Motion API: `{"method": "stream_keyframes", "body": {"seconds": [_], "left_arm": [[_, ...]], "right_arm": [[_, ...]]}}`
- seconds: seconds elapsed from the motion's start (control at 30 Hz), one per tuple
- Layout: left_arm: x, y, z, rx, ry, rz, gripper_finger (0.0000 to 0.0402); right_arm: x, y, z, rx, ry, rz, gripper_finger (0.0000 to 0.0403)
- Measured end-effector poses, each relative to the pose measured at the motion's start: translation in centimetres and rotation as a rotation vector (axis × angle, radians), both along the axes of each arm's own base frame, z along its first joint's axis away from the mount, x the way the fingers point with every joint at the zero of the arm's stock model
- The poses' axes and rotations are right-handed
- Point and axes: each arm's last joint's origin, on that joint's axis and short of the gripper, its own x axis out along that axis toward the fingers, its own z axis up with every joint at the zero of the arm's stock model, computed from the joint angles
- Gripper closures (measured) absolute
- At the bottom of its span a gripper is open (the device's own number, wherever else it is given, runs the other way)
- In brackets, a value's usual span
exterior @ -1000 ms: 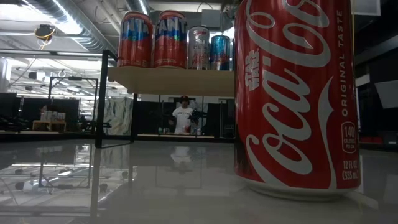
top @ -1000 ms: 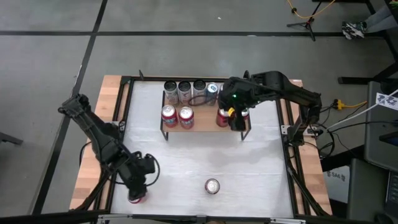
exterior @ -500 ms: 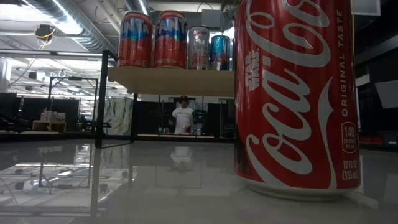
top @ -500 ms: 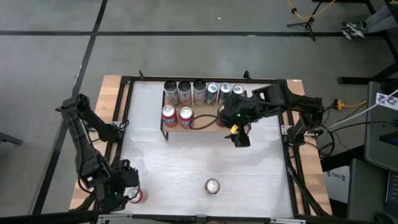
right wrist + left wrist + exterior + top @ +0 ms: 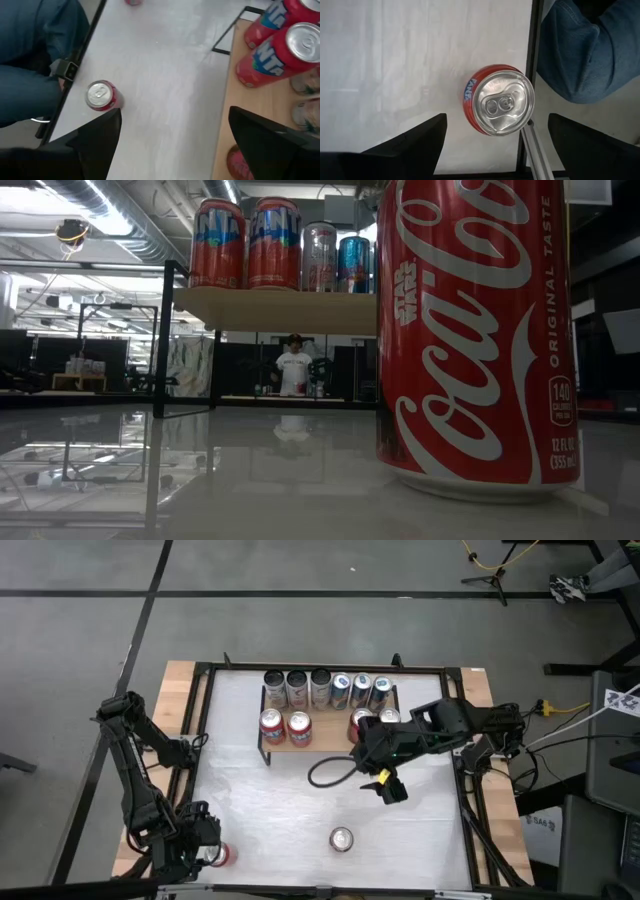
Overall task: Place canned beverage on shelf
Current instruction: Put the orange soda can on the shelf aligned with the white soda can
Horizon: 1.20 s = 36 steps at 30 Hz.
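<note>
A red Fanta can [image 5: 500,105] stands upright at the table's near left corner [image 5: 222,855]. My left gripper [image 5: 496,118] hangs open above it, pointing steeply down, one finger on either side and clear of the can. A red Coca-Cola can [image 5: 342,838] stands near the middle of the front edge [image 5: 102,95] and fills the low view [image 5: 470,330]. The shelf [image 5: 330,738] at the table's far side carries several cans on its wood top [image 5: 270,310]. My right gripper [image 5: 386,786] hovers open, in front of the shelf's right end.
The table's black frame rail [image 5: 532,60] runs right beside the Fanta can. A person's blue trouser legs [image 5: 590,45] show just past the near edge [image 5: 30,55]. White tabletop [image 5: 300,790] lies bare between the shelf and the front cans.
My left gripper has swung toward the table's left edge and sunk a little at the near left corner, rolling slightly, still open over the Fanta can. My right gripper has drawn back from the shelf's right end toward the near edge, still open. No can has moved.
</note>
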Motion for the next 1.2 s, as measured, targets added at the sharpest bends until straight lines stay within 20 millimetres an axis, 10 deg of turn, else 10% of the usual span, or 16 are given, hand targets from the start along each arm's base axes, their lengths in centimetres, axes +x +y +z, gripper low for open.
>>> {"method": "stream_keyframes", "body": {"seconds": [1.2], "left_arm": [[0.5,-1.8,-4.9,0.013,0.02,-0.017,0.0062]], "right_arm": [[0.1,0.7,0.0,0.004,-0.016,0.02,0.0045]]}}
